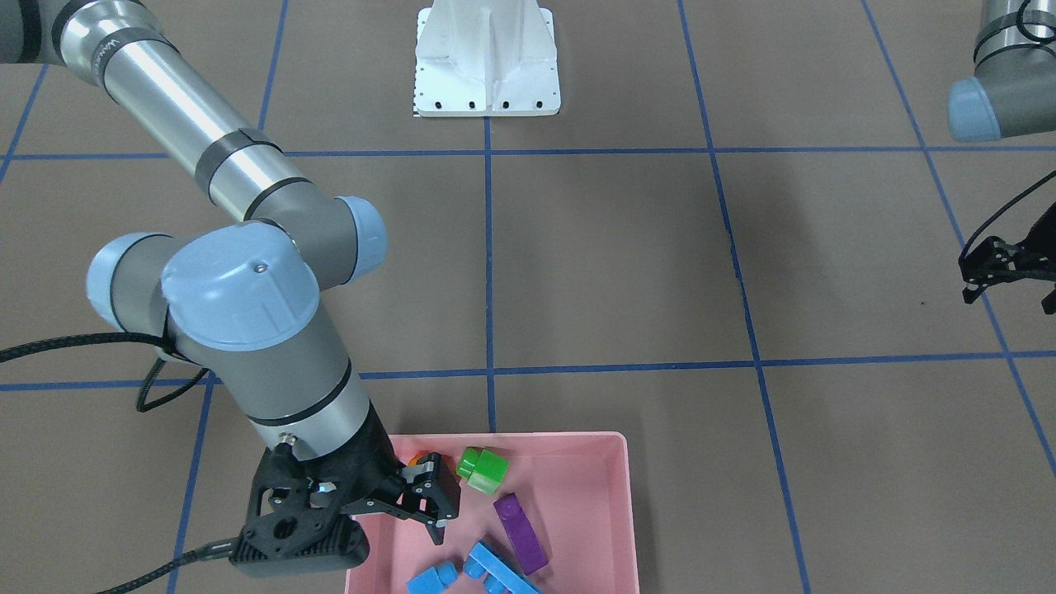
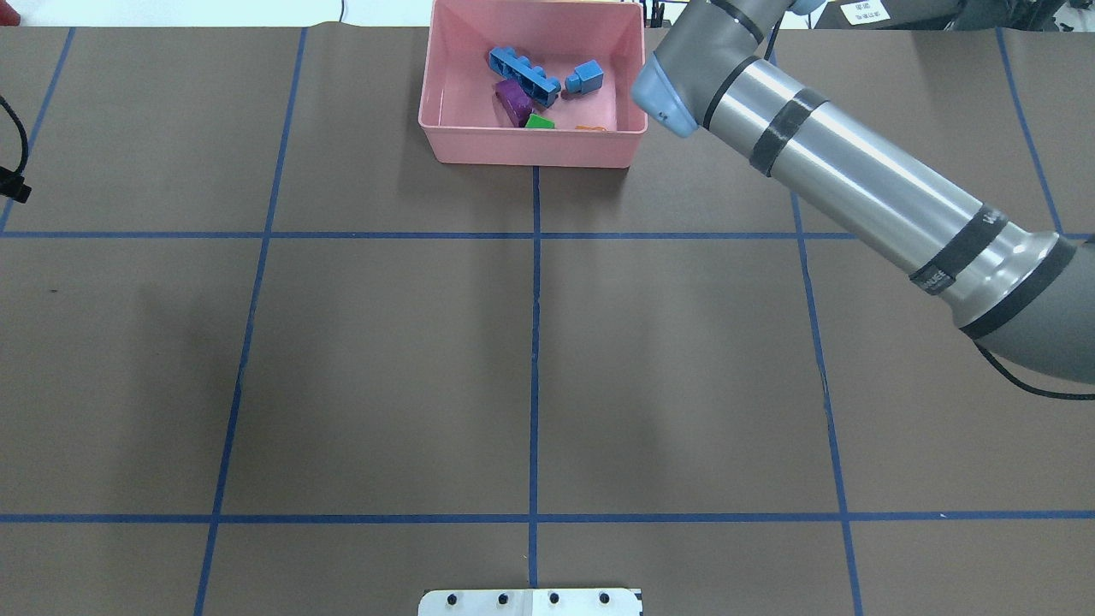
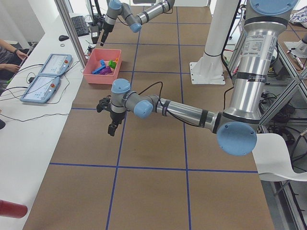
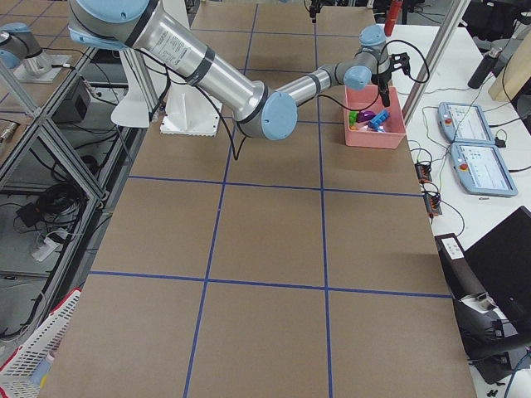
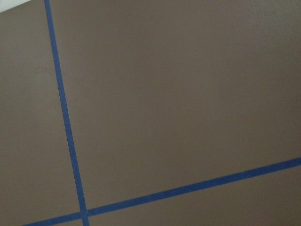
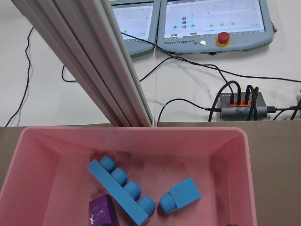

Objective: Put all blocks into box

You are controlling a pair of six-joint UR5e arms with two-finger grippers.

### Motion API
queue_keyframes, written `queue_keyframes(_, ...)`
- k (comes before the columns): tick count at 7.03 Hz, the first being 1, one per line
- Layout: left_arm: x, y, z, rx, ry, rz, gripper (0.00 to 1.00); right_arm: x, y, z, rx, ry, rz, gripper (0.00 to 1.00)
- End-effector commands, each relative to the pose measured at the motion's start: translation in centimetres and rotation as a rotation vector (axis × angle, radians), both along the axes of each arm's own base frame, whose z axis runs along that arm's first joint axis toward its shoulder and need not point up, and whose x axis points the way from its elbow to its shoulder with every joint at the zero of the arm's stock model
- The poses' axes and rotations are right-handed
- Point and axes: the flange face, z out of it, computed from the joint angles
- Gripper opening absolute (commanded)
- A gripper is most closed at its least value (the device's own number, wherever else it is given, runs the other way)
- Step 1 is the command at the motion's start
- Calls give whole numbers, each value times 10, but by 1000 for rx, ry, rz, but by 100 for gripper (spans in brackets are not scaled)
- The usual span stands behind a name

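The pink box (image 1: pixel 577 440) sits at the table's far edge, also seen in the overhead view (image 2: pixel 530 145). In it lie the green block (image 1: pixel 483 469), the long purple block (image 1: pixel 521 532), the long blue block (image 1: pixel 495 572) and the small blue block (image 1: pixel 433 580). The orange block (image 1: pixel 421 455) rests on the box floor, mostly hidden behind a finger. My right gripper (image 1: pixel 441 507) hovers over the box's end, open, nothing held. My left gripper (image 1: pixel 1011 295) hangs open and empty over bare table, far from the box.
A white metal base (image 1: pixel 487 66) stands at the robot's side of the table. Just beyond the box are an aluminium post (image 6: pixel 94 61), cables and teach pendants (image 6: pixel 211 19). A person's arm (image 3: pixel 9 48) rests on the side bench.
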Motion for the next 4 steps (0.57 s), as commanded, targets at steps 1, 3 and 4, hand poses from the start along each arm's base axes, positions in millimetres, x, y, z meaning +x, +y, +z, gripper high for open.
queue_keyframes(1, -22, 20, 4, -9, 18, -16, 100, 86, -8, -1, -20, 108, -132, 100)
queue_keyframes(3, -25, 26, 18, -47, -2, -53, 100, 190, 26, 62, -9, 214, -243, 100)
queue_keyframes(4, -27, 31, 13, -31, 12, -50, 100, 243, 40, 106, -46, 179, -249, 100)
